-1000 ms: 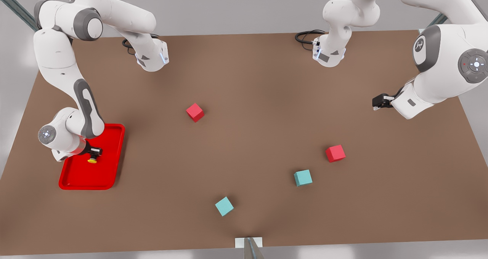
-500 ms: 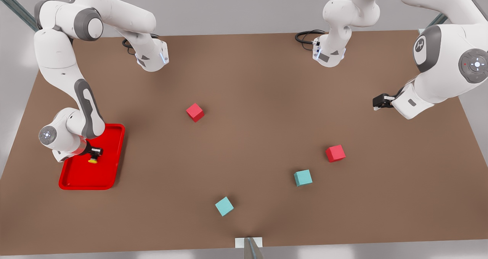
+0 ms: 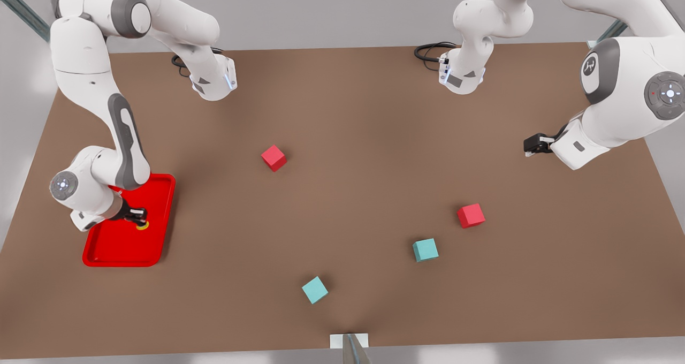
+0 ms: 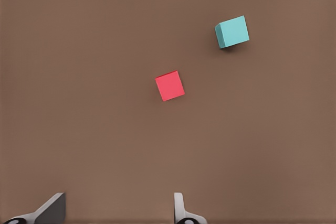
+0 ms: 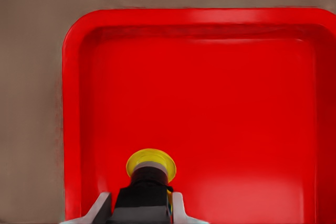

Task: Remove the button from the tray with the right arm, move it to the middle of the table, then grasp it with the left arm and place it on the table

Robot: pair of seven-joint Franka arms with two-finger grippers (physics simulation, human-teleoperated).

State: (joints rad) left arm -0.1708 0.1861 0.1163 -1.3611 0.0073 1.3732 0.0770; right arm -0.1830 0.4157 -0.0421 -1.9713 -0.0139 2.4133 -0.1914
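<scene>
Since the frames half a second and a second back, the right arm's upper links have swung and the right gripper (image 3: 137, 214) has shifted slightly toward the front view's right, carrying the button (image 3: 142, 225) with it over the tray (image 3: 160, 192). Button now: yellow cap forward, dark body pinched between the two fingers (image 5: 101, 205), which are closed against its sides in the right wrist view. It appears lifted just clear of the tray floor, though the gap is hard to judge. Step in hand, as I read it: extraction from the tray, early in the task. To do it well, raise straight up until the cap clears the raised rim before any sideways travel toward the table (image 3: 364, 139) middle; grip sits on the body only, so avoid jerks that could twist it loose. Tray holds nothing else visible. Left gripper (image 3: 535, 143) waits at the front view's right, well apart, fingers spread wide and empty, above bare table near a red cube (image 4: 169, 85) and a teal cube (image 4: 232, 31).
</scene>
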